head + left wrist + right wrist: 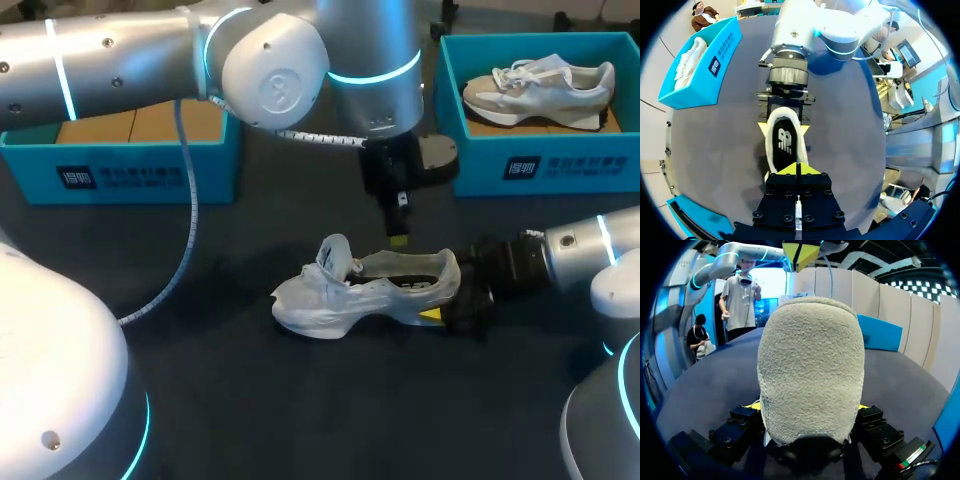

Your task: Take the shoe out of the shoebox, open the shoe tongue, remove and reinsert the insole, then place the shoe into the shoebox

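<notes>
A white shoe point(365, 290) stands on its sole in the middle of the dark table, toe to the left, tongue pulled up. My right gripper point(441, 301) comes in from the right and is shut on the shoe's heel point(810, 365), a yellow tip on each side. In the left wrist view the black insole point(785, 145) shows inside the shoe's opening. My left gripper point(398, 238) hangs straight down over that opening, just above the collar. Its yellow tips point(796, 169) are pressed together with nothing between them.
A blue shoebox point(540, 165) at the back right holds a second, beige-and-white shoe point(540, 85). Another blue box point(120, 170) with brown cardboard inside stands at the back left. A grey cable point(187, 235) hangs from my left arm down to the table.
</notes>
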{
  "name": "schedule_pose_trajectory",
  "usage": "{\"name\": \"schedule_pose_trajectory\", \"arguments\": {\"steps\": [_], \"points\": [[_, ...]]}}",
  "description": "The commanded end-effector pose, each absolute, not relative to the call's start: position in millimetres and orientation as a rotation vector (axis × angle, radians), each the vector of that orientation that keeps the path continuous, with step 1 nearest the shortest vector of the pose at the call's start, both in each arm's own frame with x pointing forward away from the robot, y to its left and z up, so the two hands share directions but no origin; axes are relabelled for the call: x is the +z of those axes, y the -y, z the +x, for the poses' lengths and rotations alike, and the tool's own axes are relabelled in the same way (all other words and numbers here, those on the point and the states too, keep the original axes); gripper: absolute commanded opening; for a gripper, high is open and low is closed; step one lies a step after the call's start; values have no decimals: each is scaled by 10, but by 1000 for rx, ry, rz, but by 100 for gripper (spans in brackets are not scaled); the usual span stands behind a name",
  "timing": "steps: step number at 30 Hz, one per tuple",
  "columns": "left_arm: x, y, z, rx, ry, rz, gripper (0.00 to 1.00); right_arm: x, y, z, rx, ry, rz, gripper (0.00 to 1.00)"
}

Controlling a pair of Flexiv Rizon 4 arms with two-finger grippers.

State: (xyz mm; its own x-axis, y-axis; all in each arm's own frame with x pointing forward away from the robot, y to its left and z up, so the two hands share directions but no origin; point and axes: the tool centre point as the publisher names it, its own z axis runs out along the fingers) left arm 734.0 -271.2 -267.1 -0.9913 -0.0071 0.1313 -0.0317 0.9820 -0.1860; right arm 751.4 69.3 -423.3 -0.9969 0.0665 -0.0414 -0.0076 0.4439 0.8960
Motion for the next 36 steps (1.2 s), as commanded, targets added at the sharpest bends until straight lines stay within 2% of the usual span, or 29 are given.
{"name": "schedule_pose_trajectory", "arguments": {"steps": [1,19,36], "points": [[-2877,2731,7356,323,2999,60,0,-4231,-708,7509,1614,-2611,55,0],[-3450,2869,7328,247,2958,-35,0,-4231,-708,7509,1614,-2611,55,0],[-3678,2703,7193,202,2931,-78,0,-4231,-708,7509,1614,-2611,55,0]]}}
